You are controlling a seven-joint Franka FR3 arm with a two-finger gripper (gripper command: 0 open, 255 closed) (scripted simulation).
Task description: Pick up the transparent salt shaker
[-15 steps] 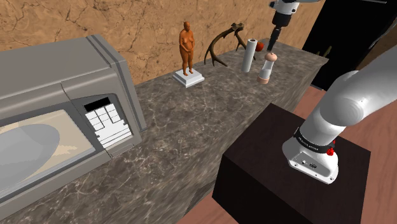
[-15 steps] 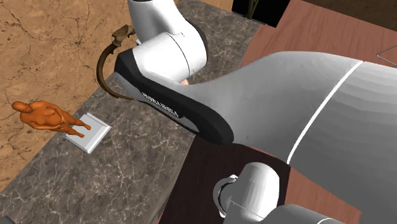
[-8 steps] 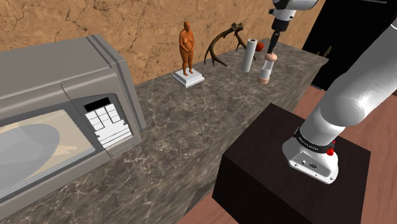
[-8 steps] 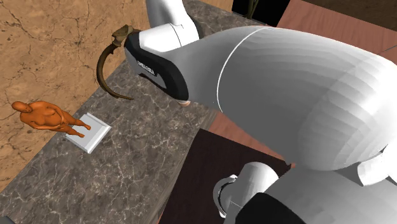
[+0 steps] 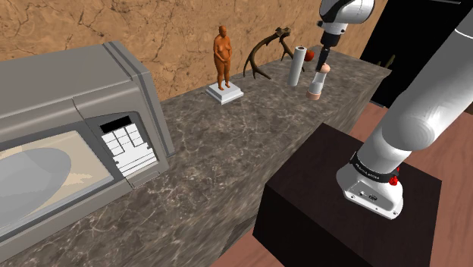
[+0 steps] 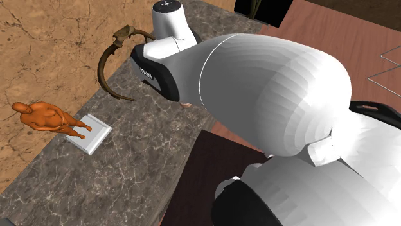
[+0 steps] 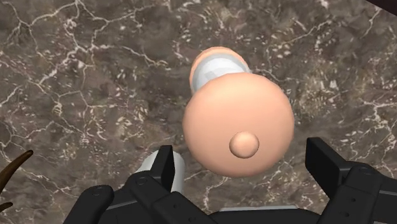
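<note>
At the far end of the dark marble counter [image 5: 227, 152], the black two-finger gripper [image 7: 243, 156] is hovering, fingers apart, over the upright peach-capped white salt shaker [image 7: 238, 121]. Advice: keep it centred while descending, clearing the neighbouring grey cylinder [image 5: 297, 67].

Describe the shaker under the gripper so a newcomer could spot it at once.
On the dark veined counter, look past the orange figurine and brown antler to the shoulder view's far right end. Beside a plain grey cylinder stands the shaker, under the gripper. Alone there, it has a peach knobbed cap and foot with a pale band between.
</note>
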